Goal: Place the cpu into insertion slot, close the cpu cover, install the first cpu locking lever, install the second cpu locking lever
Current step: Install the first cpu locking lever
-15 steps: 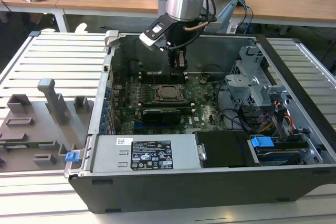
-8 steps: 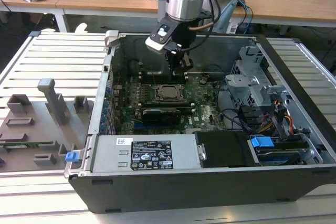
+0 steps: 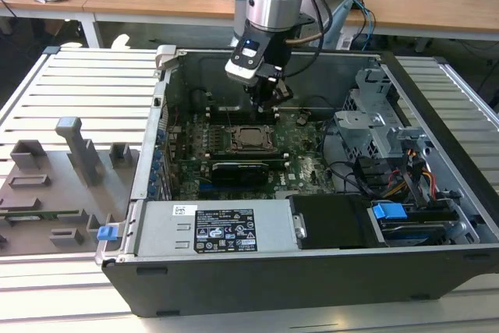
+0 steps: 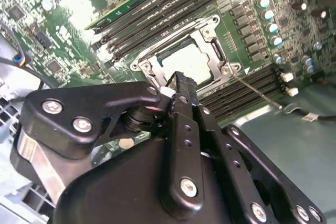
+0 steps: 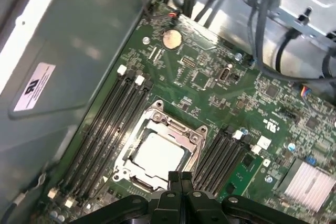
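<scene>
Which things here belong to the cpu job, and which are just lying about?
Job: cpu, cpu cover, locking lever, gripper.
Lying about: memory slots, expansion card, coin battery, grey fixtures.

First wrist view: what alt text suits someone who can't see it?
A silver cpu lies framed by its metal cpu cover on a green circuit board, black memory slots on both sides. The robot's black hand, fingers together, is right at the cover's edge.

One cpu (image 5: 157,156), one cpu cover (image 5: 179,125).
</scene>
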`<state>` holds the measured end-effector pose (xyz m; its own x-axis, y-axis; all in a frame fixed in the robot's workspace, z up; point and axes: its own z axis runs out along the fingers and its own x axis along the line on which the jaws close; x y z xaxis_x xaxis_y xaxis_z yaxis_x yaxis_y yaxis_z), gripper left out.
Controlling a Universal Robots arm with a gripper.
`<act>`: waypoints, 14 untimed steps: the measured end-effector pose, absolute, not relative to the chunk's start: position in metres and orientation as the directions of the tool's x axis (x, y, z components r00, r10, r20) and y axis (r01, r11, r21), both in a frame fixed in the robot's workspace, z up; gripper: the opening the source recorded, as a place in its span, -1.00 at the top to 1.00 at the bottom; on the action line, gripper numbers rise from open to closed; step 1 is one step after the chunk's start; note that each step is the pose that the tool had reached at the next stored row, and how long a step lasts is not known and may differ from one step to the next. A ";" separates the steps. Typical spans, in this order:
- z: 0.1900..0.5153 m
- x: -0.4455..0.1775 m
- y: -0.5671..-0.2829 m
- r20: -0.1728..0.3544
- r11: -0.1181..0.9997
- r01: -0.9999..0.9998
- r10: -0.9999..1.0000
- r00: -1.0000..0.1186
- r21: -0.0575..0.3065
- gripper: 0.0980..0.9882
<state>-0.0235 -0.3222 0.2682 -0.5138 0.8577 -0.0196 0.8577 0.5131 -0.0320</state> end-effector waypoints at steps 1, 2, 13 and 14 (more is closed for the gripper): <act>0.268 -0.023 -0.322 -0.020 0.526 0.850 0.850 -0.526 -0.032 0.98; 0.268 -0.024 -0.322 -0.020 0.552 0.833 0.833 -0.553 -0.032 0.98; 0.268 -0.023 -0.322 -0.020 0.749 0.662 0.662 -0.749 -0.032 0.98; 0.268 -0.023 -0.322 -0.020 0.758 0.652 0.651 -0.759 -0.032 0.98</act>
<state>-0.0235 -0.3221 0.2681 -0.7585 0.6513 -0.0196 0.6516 0.7579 -0.0318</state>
